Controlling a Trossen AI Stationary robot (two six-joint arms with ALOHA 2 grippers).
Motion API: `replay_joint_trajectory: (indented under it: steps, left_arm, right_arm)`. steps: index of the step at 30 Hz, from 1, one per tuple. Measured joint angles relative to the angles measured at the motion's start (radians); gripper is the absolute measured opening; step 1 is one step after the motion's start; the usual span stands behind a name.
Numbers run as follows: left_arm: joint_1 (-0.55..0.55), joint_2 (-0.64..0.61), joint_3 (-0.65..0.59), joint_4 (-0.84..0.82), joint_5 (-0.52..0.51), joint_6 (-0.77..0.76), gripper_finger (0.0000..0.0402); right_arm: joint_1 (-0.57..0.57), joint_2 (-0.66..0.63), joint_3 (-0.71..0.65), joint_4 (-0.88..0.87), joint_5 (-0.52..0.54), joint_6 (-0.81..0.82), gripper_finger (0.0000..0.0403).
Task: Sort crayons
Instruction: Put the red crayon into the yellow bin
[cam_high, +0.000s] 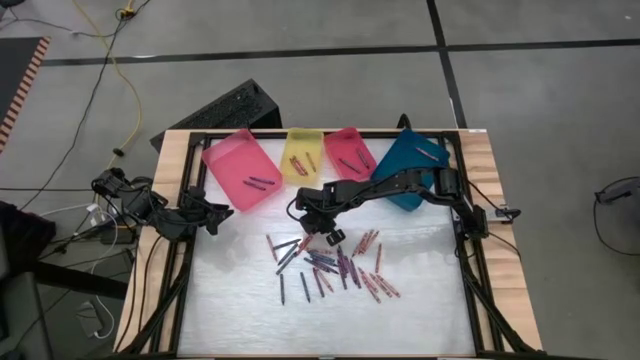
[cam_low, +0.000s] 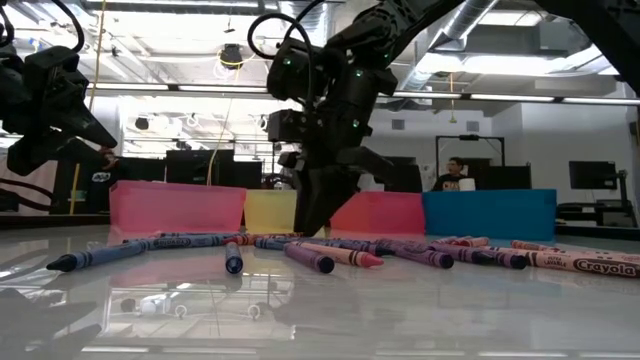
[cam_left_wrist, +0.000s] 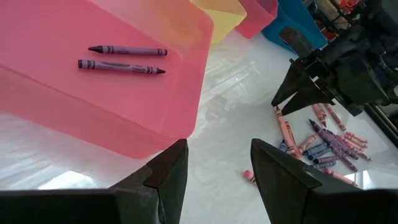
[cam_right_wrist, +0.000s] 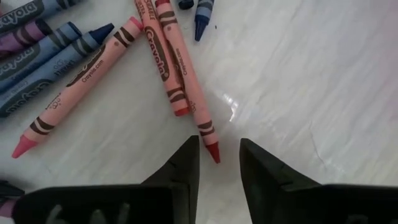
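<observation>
**Right claw over a red crayon tip**

As our right gripper (cam_right_wrist: 219, 163) hangs low over the white table (cam_high: 420, 310), its fingers stand a little apart, with the tip of a red crayon (cam_right_wrist: 186, 87) just between them, not pinched. The crayons (cam_high: 330, 265) lie scattered mid-table, thin sticks in red, pink, purple and blue. Our left gripper (cam_left_wrist: 217, 171) waits spread by the pink tray (cam_left_wrist: 124, 118), holding nothing.
</observation>
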Motion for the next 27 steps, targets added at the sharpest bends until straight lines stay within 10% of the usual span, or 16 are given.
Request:
replay_joint_trajectory:
  steps: [13, 27]
  left_arm:
    - [0.000, 0.000, 0.000, 0.000, 0.003, -0.003, 0.0165]
    - [0.000, 0.000, 0.000, 0.000, 0.000, -0.009, 0.0165]
  right_arm:
    - [0.025, 0.055, 0.005, -0.019, 0.075, 0.020, 0.0100]
    - [0.024, 0.060, 0.043, -0.048, 0.099, 0.098, 0.0005]
